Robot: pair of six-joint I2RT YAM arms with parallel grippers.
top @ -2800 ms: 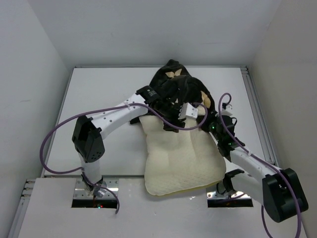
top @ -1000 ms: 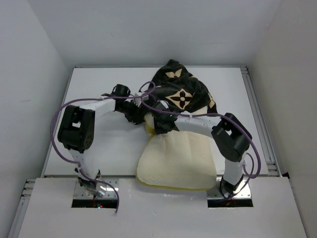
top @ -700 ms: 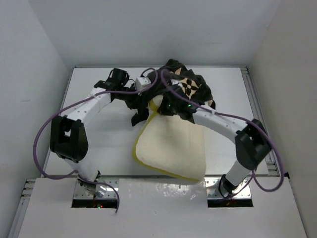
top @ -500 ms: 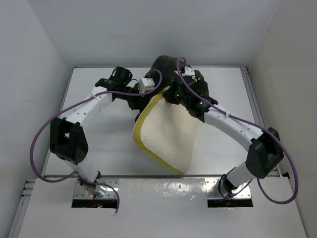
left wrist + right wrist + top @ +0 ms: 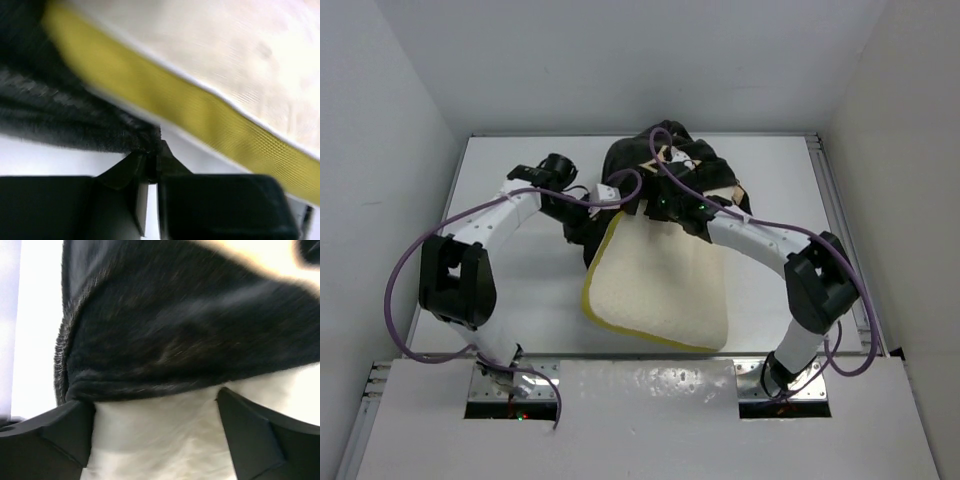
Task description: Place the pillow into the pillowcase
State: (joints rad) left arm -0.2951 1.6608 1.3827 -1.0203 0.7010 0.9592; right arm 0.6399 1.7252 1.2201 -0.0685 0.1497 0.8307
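Observation:
The cream pillow (image 5: 655,285) with yellow edge piping lies in the middle of the table, its far end under the black flower-printed pillowcase (image 5: 675,170). My left gripper (image 5: 592,228) is at the pillow's far left corner. In the left wrist view it (image 5: 152,152) is shut on the pillowcase's fuzzy black edge (image 5: 75,115), with the pillow's yellow piping (image 5: 200,115) just above. My right gripper (image 5: 650,212) is at the pillowcase's mouth. In the right wrist view it (image 5: 155,412) stands open, its fingers (image 5: 75,432) wide apart over the pillow (image 5: 160,450) below the pillowcase hem (image 5: 190,330).
The white table (image 5: 520,290) is walled in by white panels on three sides, with a metal rail (image 5: 850,260) along its right edge. Purple cables loop off both arms over the pillowcase. Both arm bases sit at the near edge.
The pillow was tilted up half a second ago and now lies flatter. The right arm has swung left and farther back, and its jaws have opened. The left gripper has closed on the pillowcase edge.

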